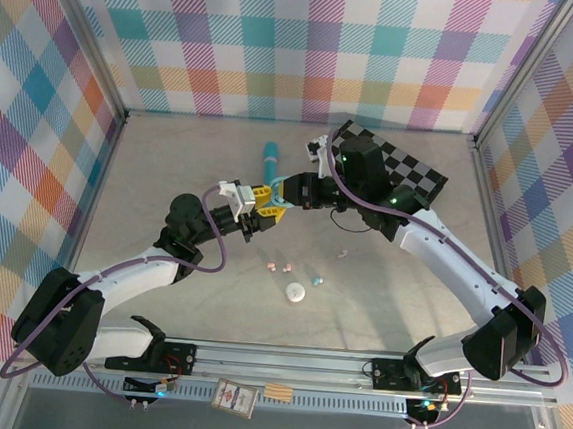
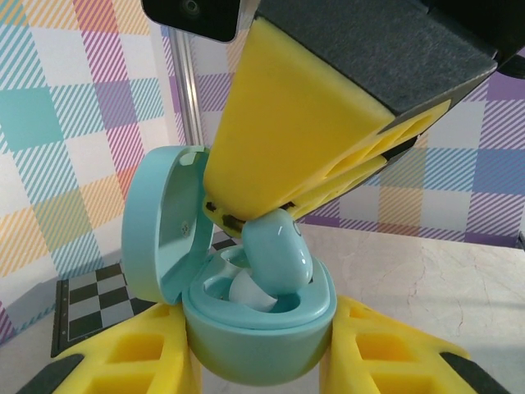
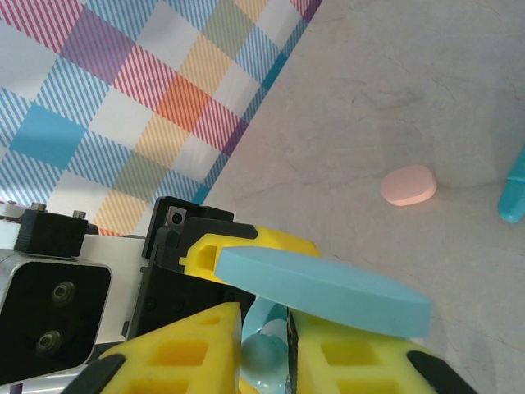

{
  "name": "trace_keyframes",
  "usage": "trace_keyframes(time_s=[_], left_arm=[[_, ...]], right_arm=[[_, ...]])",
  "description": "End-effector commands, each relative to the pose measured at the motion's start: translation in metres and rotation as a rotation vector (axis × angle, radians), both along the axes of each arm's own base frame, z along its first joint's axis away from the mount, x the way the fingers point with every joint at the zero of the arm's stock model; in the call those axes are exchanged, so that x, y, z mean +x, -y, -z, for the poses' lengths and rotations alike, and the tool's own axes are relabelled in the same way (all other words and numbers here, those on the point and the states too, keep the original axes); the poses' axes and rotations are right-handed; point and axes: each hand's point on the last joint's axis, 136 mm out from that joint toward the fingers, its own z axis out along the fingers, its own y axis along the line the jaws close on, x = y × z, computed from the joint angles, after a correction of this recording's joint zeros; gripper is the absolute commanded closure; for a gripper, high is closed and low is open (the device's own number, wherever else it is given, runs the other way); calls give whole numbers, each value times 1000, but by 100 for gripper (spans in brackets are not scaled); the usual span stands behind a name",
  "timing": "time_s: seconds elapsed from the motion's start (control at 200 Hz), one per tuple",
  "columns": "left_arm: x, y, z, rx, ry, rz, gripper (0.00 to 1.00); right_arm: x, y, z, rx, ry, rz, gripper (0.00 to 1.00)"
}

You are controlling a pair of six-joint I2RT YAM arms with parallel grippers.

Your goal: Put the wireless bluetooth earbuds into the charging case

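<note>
Left gripper [image 2: 261, 365] clamps open teal charging case [image 2: 262, 324]. Right gripper [image 3: 267, 345] narrow, apparently pinching light blue earbud [image 2: 279, 250], bud half in well (not flush yet). More loose earbuds [image 1: 287, 267], case's 6 o'clock, left to do.

Teal pen [image 3: 513, 197] cut off at edge; earbud [image 2: 277, 254] lower end hidden inside case [image 2: 246, 349]

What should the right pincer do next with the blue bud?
Probably ease the light blue earbud a little deeper before releasing: it sits tilted, only partly down in the open charging case held by the left pincer, the right pincer on it.
</note>
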Motion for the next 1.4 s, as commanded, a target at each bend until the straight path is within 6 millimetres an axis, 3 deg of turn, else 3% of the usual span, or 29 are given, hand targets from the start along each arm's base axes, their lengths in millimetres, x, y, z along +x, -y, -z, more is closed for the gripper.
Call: trace_keyframes(time_s=[0.0, 0.565, 0.94, 1.395], left_arm=[[-9, 2, -29, -30, 89, 25, 72], [-7, 3, -26, -29, 81, 27, 72], [-4, 2, -27, -33, 81, 7, 72], [-3, 2, -30, -37, 83, 7, 72]], right_arm=[[-1, 1, 1, -17, -1, 3, 70], [3, 4, -16, -2, 52, 29, 63], [-4, 7, 1, -43, 18, 8, 59], [-6, 7, 11, -99, 39, -18, 62]])
